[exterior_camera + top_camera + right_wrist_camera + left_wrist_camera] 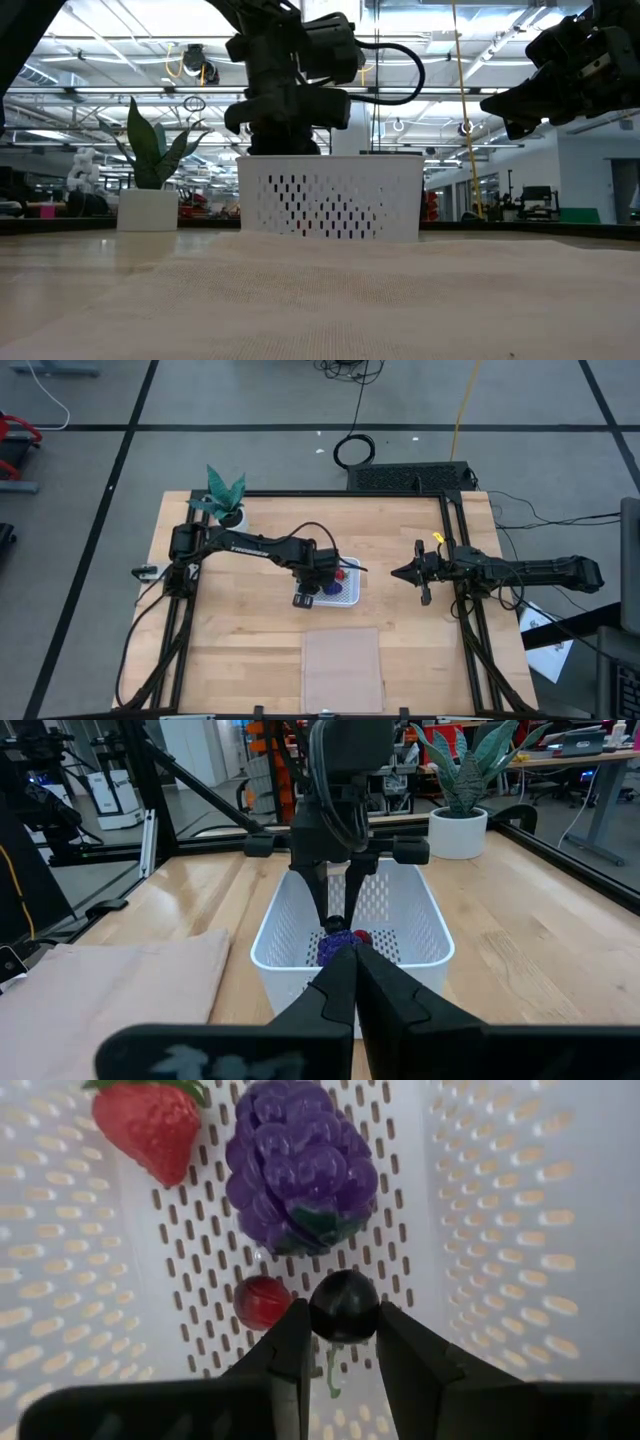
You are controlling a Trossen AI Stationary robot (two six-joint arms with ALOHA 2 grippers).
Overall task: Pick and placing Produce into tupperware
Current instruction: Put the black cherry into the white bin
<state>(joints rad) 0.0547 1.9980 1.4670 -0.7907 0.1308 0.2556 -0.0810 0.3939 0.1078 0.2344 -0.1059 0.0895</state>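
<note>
Three fruits already sit in the white container (352,935): a strawberry (148,1125), a purple grape bunch (300,1175) and a small red piece (260,1300). Left hand (340,1342) is down inside, pinching a dark berry (343,1306) just above the floor, so probably nearly done. Right hand (412,573) waits beside the container over the bench (250,660), fingers closed on nothing.

glossy plastic berry (344,1305), perforated white plastic tupperware (415,920), matt wood table (240,650).
</note>
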